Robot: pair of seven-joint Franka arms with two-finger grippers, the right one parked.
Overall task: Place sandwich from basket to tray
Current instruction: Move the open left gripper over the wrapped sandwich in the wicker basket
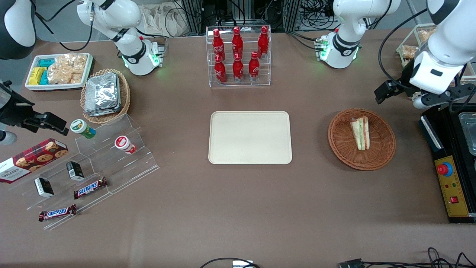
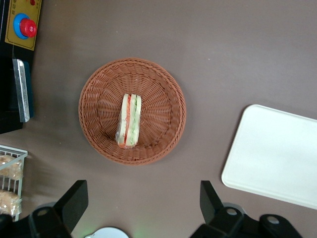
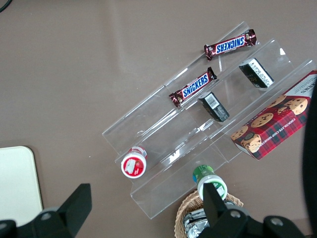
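Front view: my gripper (image 1: pixel 397 97) hangs high, farther from the camera than the basket (image 1: pixel 383 152); the sandwich (image 1: pixel 360 133) lies in it, the tray (image 1: pixel 250 158) is bare.
Left wrist view: fingers (image 2: pixel 74 202) spread wide, pinching nothing; the sandwich is untouched.
Progress: I judge nothing done; pickup and transfer remain.

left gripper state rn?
Left gripper: open, holding nothing, up above the table beside the basket; sandwich lies in it.
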